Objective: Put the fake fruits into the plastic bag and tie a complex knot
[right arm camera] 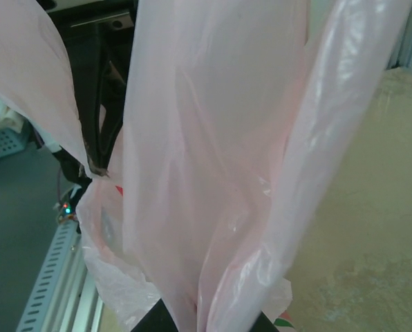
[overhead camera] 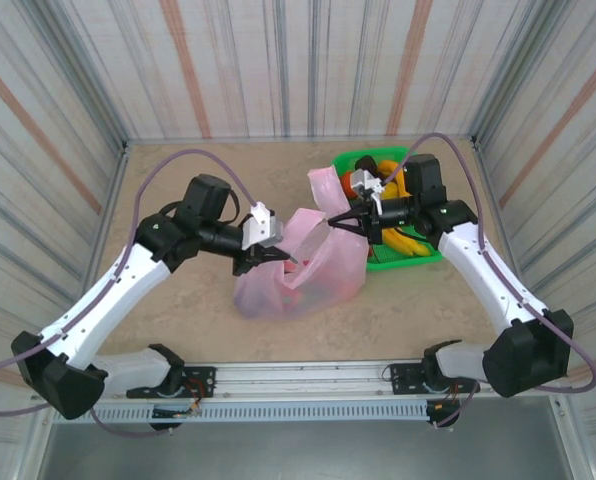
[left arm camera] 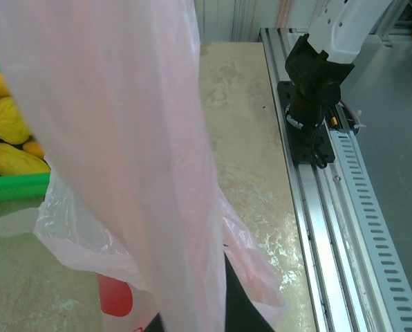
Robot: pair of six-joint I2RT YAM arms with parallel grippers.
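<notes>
Beige mottled tabletop [overhead camera: 168, 300] carries the whole scene, with a metal rail [overhead camera: 298, 375] along its near edge where both arm bases are bolted.

Just beyond the rail, near the middle of the table, sits the plastic bag [overhead camera: 303, 270], a pink translucent heap with its mouth drawn upward. The left gripper [overhead camera: 272, 257] reaches in from the left and meets the bag's upper left edge. Its jaws are closed on the film, and in the left wrist view a broad sheet of the bag [left arm camera: 123, 138] rises from between the dark fingers. A red patch [left arm camera: 116, 294] shows low on the film; I cannot tell whether it is print or a fruit inside.

Slightly farther and to the right, the right gripper [overhead camera: 334, 222] pinches the bag's upper right edge, jaws clamped on it. The right wrist view shows folded pink film [right arm camera: 213, 173] running up out of the fingers. One handle loop [overhead camera: 323, 185] stands free just beyond that gripper.

Farther right lies the green tray [overhead camera: 408, 263], partly under the right arm, holding the fake fruits [overhead camera: 410, 242]: yellow and orange pieces. Striped walls [overhead camera: 298, 60] close off the far side.
</notes>
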